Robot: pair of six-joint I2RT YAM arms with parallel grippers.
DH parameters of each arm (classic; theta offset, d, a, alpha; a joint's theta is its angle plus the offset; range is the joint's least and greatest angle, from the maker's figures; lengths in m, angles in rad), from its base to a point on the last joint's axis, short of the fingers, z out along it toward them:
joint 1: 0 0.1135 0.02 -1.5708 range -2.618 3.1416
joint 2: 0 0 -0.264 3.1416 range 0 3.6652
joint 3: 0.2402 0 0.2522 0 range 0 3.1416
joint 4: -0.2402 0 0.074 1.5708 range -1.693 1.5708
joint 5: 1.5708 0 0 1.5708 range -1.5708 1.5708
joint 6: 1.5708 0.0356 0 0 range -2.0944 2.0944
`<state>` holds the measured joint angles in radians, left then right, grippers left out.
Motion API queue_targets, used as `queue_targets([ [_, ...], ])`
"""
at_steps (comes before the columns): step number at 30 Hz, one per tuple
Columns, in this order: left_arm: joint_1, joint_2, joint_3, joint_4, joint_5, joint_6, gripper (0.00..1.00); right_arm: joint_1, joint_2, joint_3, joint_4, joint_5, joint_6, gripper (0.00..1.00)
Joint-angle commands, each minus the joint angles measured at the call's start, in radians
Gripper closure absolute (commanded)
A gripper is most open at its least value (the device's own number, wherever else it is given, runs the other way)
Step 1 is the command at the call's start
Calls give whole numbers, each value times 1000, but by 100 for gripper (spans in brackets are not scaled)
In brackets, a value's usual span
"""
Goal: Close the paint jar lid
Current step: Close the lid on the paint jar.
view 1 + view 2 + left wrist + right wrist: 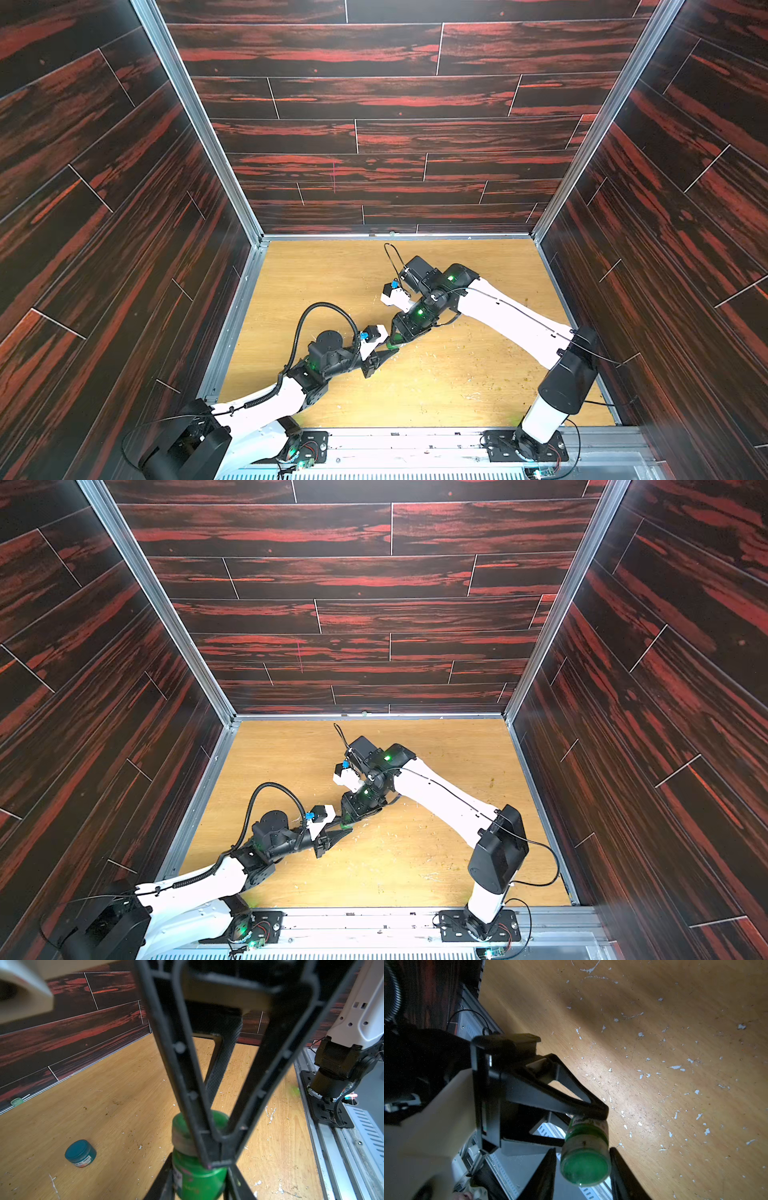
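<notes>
Clamping the paint jar (199, 1185), seemingly: left pincer (200, 1162).

walls (374, 95): dark red-streaked planks | floor (478, 374): light wood, white flecks | frame (201, 124): aluminium

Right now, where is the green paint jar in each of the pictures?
Top views: the green paint jar is a tiny green spot in both, near the middle of the wooden table.
Left wrist: close up and big, its green body nearest the camera.
Right wrist: close up, its round green end facing the camera.
Shared landmark: the scratched, paint-flecked wooden table shows around it in every view.
</notes>
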<state>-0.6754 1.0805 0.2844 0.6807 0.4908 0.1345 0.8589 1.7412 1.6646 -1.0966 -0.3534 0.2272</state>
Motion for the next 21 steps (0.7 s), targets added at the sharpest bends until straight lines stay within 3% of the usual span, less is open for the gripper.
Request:
queue_targets([
  [1, -4, 6, 27, 33, 11, 8, 74, 8, 15, 28, -7, -32, 2, 53],
  [6, -4, 5, 25, 33, 9, 7, 73, 8, 14, 35, -8, -25, 4, 45],
  [12, -3, 4, 21, 34, 8, 5, 74, -6, -23, 40, -5, 44, 20, 28],
  [21, -4, 8, 21, 37, 9, 2, 74, -60, -94, -16, 8, 71, 36, 25],
])
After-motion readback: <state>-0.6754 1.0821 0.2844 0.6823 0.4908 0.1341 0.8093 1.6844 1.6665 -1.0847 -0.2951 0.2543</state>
